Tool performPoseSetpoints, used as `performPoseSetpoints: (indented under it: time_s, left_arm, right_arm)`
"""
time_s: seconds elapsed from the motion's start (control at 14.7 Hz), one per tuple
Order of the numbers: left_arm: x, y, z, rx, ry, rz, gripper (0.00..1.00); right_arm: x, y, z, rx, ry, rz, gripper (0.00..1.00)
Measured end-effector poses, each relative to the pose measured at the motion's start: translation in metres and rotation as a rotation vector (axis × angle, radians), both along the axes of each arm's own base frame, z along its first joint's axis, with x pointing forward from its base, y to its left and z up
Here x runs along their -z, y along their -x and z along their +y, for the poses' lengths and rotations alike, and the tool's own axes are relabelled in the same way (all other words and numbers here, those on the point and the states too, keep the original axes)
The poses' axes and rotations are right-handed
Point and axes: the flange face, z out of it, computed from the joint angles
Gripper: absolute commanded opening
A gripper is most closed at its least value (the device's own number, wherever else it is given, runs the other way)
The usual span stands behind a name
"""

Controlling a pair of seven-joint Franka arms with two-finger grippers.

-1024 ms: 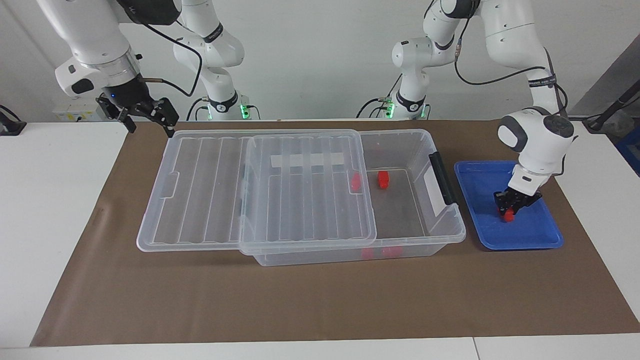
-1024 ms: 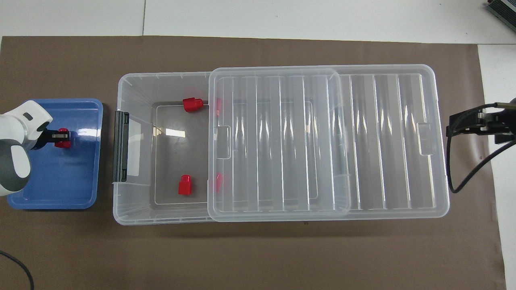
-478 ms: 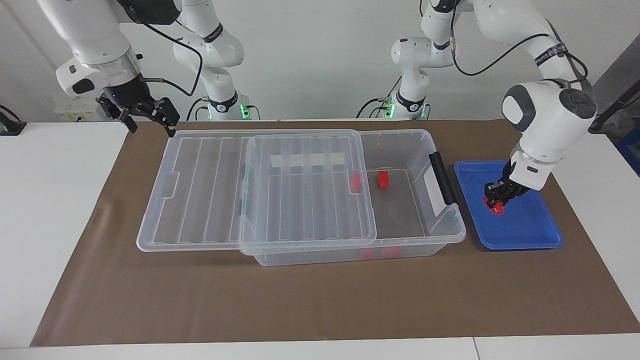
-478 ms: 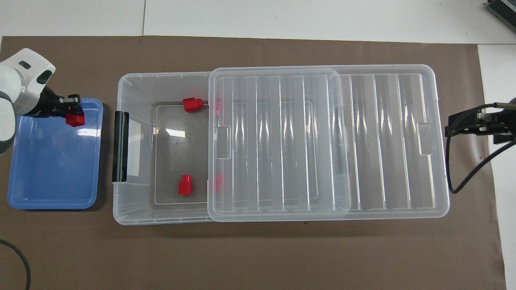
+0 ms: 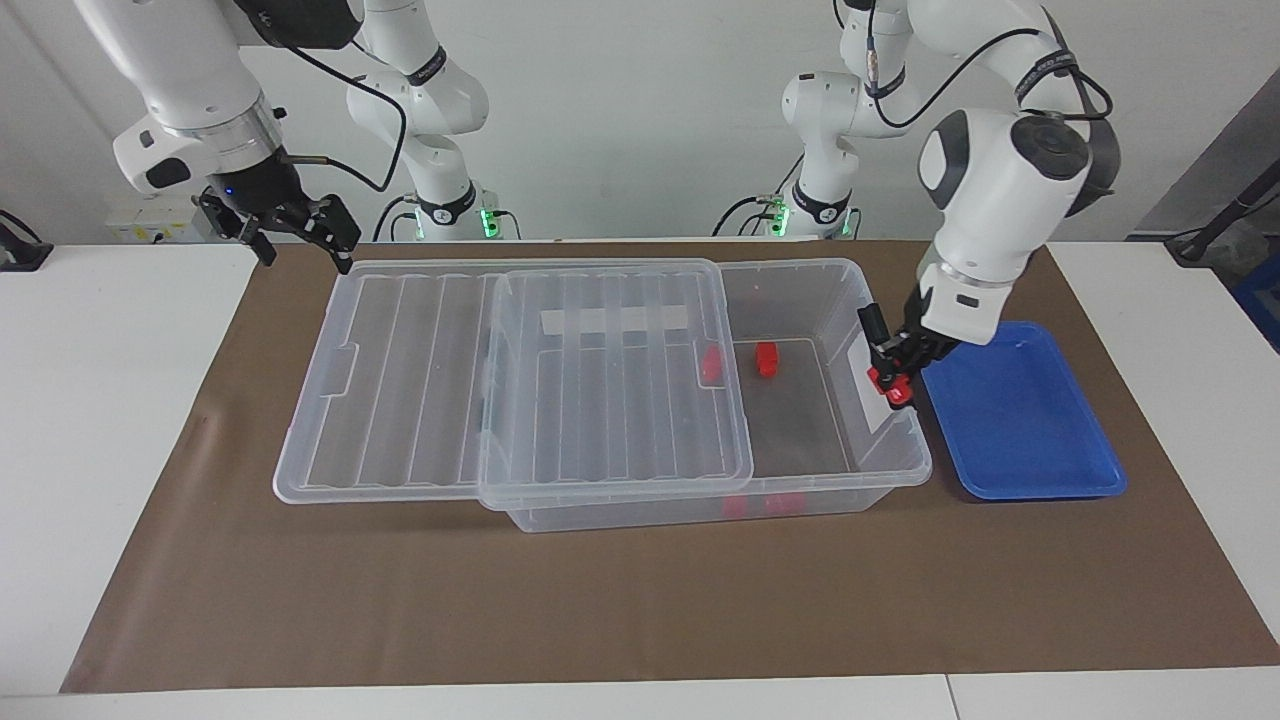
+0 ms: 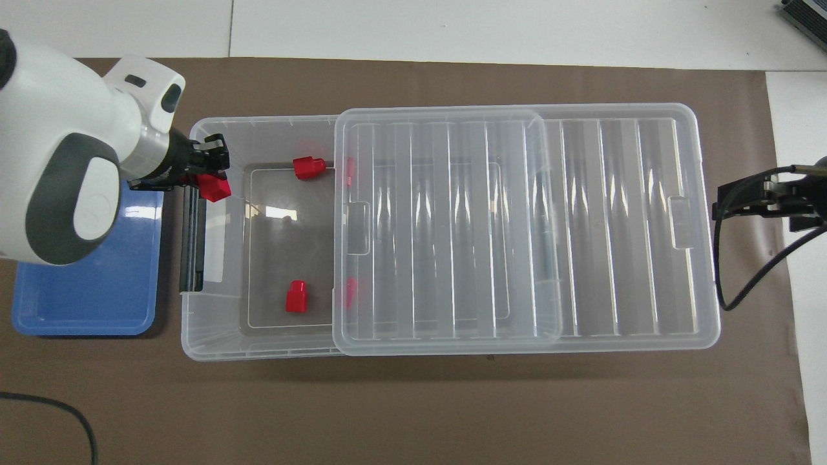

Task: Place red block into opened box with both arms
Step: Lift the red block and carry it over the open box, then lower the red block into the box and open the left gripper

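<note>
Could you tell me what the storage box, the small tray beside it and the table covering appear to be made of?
The box looks like clear glossy plastic: red blocks show through its walls, and its ribbed lid catches glare. The blue tray appears to be smooth moulded plastic with a shiny floor. The brown covering looks like matte kraft paper or thin card; which one cannot be told.

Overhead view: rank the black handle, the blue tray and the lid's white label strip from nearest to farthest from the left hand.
From the left hand, shut on a red block:
1. Black handle, directly under it on the box's end.
2. Blue tray, beside the box at the left arm's end.
3. White label strip, on the lid, toward the right arm.
</note>
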Motion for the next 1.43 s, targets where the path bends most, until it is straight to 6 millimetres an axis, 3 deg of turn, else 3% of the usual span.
performPoseSetpoints:
  time_s: [0.14, 0.27, 0.55, 0.68, 0.96, 1.43]
  left_arm:
    - [0.001, 0.010, -0.032, 0.005, 0.003, 0.002, 0.00]
    - [0.010, 0.014, -0.043, 0.016, 0.007, -0.011, 0.00]
    - [0.068, 0.033, -0.039, 0.012, 0.024, -0.073, 0.00]
    - [0.087, 0.041, -0.036, 0.009, 0.027, -0.085, 0.00]
    - [0.101, 0.046, -0.036, 0.050, -0.025, -0.091, 0.00]
    - [0.139, 0.048, -0.065, 0.071, -0.111, -0.113, 0.00]
  right_arm:
    - [0.000, 0.000, 0.000, 0.000, 0.000, 0.000, 1.00]
    - [0.000, 0.000, 0.000, 0.000, 0.000, 0.000, 1.00]
    - [0.000, 0.000, 0.000, 0.000, 0.000, 0.000, 1.00]
    - [0.000, 0.000, 0.000, 0.000, 0.000, 0.000, 1.00]
    - [0.000, 0.000, 0.000, 0.000, 0.000, 0.000, 1.00]
    - [0.000, 0.000, 0.000, 0.000, 0.000, 0.000, 1.00]
